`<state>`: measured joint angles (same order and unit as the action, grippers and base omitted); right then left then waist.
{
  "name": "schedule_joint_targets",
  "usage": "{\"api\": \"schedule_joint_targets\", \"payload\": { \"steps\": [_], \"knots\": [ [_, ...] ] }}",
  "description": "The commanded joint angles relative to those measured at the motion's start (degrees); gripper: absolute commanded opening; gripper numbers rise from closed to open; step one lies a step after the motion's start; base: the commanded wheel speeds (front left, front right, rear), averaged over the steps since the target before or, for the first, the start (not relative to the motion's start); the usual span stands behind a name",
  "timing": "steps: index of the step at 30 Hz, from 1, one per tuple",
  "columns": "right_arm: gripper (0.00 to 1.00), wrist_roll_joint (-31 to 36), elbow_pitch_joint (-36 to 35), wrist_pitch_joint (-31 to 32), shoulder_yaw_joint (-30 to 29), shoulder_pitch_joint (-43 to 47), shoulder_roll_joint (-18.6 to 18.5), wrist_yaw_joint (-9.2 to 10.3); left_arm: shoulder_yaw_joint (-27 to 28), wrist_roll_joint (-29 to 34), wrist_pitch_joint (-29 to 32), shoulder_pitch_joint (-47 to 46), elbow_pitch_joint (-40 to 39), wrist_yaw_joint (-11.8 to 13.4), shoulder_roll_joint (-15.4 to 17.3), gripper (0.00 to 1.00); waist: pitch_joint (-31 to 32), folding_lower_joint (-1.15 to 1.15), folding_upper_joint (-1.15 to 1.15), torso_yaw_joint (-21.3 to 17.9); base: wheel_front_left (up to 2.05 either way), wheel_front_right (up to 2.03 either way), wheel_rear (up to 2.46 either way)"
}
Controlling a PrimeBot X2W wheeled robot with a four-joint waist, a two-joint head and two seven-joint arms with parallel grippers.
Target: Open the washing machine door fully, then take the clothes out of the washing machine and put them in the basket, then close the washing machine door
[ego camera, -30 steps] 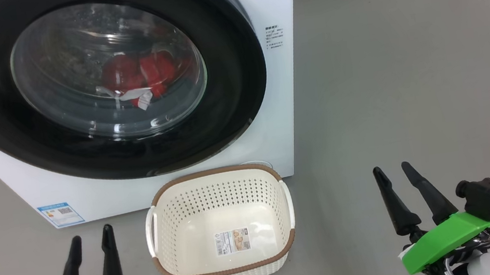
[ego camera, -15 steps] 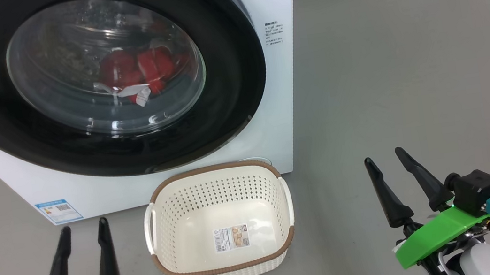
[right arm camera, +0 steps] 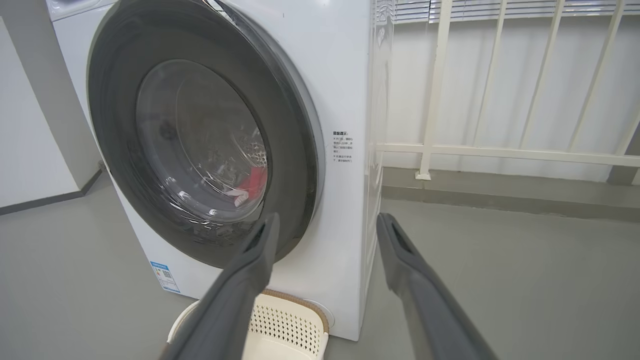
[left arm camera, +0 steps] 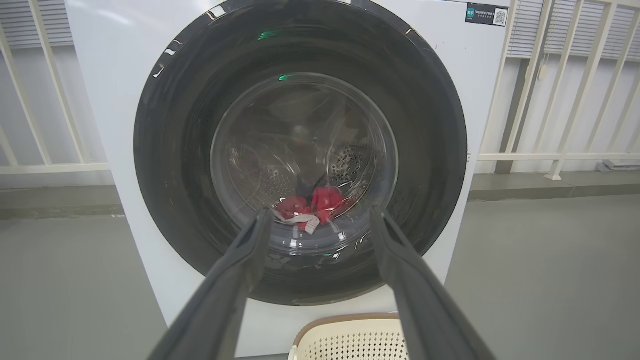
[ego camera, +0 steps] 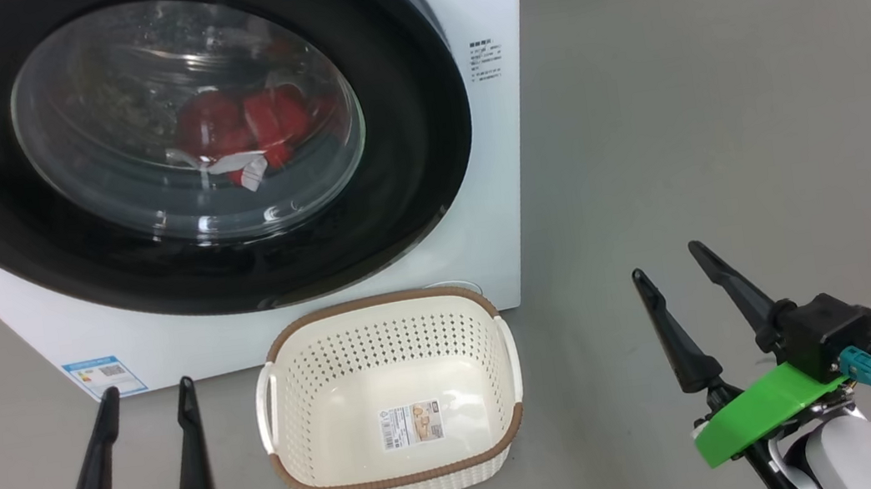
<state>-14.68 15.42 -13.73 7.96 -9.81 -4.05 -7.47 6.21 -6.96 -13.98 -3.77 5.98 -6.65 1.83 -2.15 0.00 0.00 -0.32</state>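
The white washing machine (ego camera: 471, 4) stands ahead with its round black-rimmed door (ego camera: 407, 156) shut. Through the glass bowl I see the red clothes (ego camera: 244, 131) with white trim lying in the drum, also as clothes (left arm camera: 312, 205) in the left wrist view. The cream basket (ego camera: 503, 437) with a brown rim sits on the floor just in front of the machine, holding nothing but its label. My left gripper (ego camera: 145, 390) is open at the lower left, left of the basket. My right gripper (ego camera: 665, 260) is open at the lower right, over bare floor.
Grey floor (ego camera: 721, 114) stretches to the right of the machine. A white railing (right arm camera: 500, 150) and a raised kerb run behind it. A blue sticker (ego camera: 101, 374) marks the machine's lower left front. A wall (right arm camera: 30, 125) stands to the machine's far side.
My right gripper has risen and shifted a little left toward the machine. My left gripper has shifted slightly. The camera has tilted a touch; door, clothes and basket stay put.
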Motion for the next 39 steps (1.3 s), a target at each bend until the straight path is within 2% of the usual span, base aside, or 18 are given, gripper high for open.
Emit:
{"api": "schedule_joint_targets", "payload": {
  "steps": [1,18,19,23,27,30,35,39],
  "knots": [
    [1.00,1.90,-1.26,-1.11,1.42,-2.42,-0.63,-0.02,1.85,1.96,-0.86,-2.13,-1.94,-0.30,1.04,1.00,0.03,0.00,0.00,0.05,0.00,0.00,0.00],
    [1.00,0.44,-0.71,-1.27,1.57,-4.21,-1.58,-0.02,1.51,2.34,-1.02,-3.05,-1.13,-0.31,1.05,1.00,-1.89,0.00,0.00,0.66,0.00,0.00,0.00],
    [0.95,0.08,-0.69,-1.27,1.53,-4.43,-1.57,-0.02,1.35,2.28,-1.02,-3.19,-1.11,-0.32,1.05,1.00,-2.20,0.00,0.00,0.80,0.00,0.00,0.00],
    [0.01,-2.67,-0.18,-1.27,0.46,-5.58,-1.29,-0.02,0.72,1.98,-1.02,-3.83,-1.40,-0.24,1.05,1.00,-3.76,0.00,0.00,1.50,0.00,0.00,0.00],
    [0.00,-5.46,0.22,-1.27,0.11,-6.82,-1.47,-0.02,0.39,1.53,-1.02,-4.33,-1.86,-0.14,1.05,1.00,-5.21,0.00,0.00,2.04,0.00,0.00,0.00],
    [0.00,-10.80,0.48,-1.27,-0.72,-8.38,-1.47,-0.02,0.00,1.14,-1.02,-4.97,-2.73,0.13,1.05,1.00,-7.08,0.00,0.00,2.56,0.00,0.00,0.00],
    [0.00,-23.80,2.44,-1.27,-0.48,-13.12,-2.25,-0.02,-0.72,0.46,-1.02,-6.39,-4.55,0.65,1.05,1.00,-10.66,0.00,0.00,3.32,0.00,0.00,0.00],
    [0.00,-35.76,5.29,-1.27,2.65,-18.35,-4.54,-0.02,-1.51,0.04,-1.02,-7.63,-6.01,1.22,1.05,1.00,-13.55,0.00,0.00,3.78,0.00,0.00,0.00]
  ]
}}
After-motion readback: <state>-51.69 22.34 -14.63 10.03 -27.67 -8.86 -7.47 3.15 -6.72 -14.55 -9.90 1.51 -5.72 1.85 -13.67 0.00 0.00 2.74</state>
